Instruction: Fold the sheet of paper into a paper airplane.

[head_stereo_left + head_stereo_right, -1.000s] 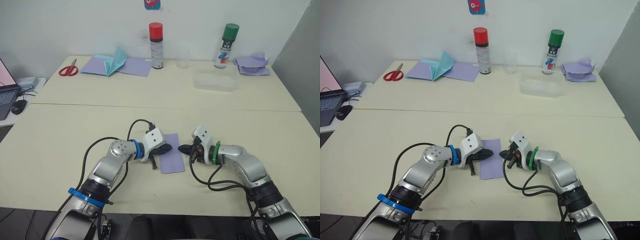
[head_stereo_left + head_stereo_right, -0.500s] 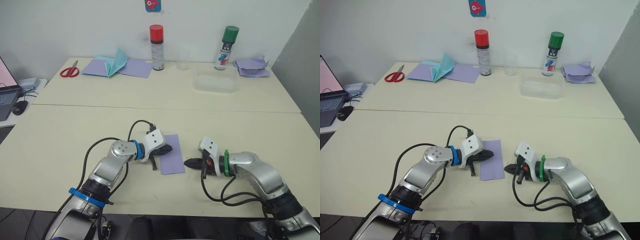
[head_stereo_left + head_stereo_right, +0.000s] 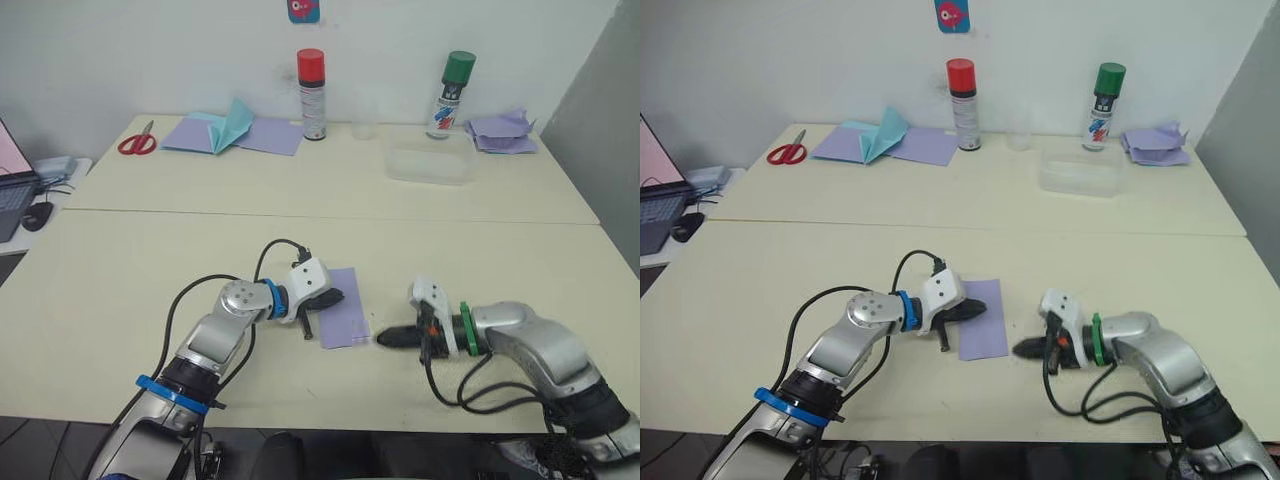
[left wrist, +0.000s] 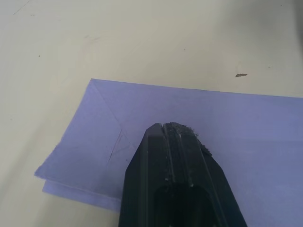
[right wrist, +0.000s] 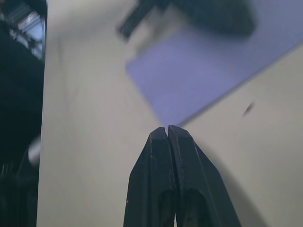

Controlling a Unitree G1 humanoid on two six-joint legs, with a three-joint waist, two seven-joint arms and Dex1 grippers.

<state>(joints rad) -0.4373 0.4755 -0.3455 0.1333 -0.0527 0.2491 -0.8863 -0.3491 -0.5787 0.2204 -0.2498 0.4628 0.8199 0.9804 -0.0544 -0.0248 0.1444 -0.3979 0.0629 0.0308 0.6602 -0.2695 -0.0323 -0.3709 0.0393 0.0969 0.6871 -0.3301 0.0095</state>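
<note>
Even, bright indoor lighting; head views sharp, one wrist view blurred.
Soft diffuse light on the cream table, faint shadows only, no glare. Left wrist view crisp on the sheet of paper. Right wrist view smeared beyond the right gripper; dark along one edge.

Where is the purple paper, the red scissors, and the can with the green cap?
sheet of paper (image 3: 345, 315): left eye view, middle of its flat top.
red scissors (image 3: 136, 142): left eye view, on the handles.
green-capped can (image 3: 442, 96): left eye view, on its body.
</note>
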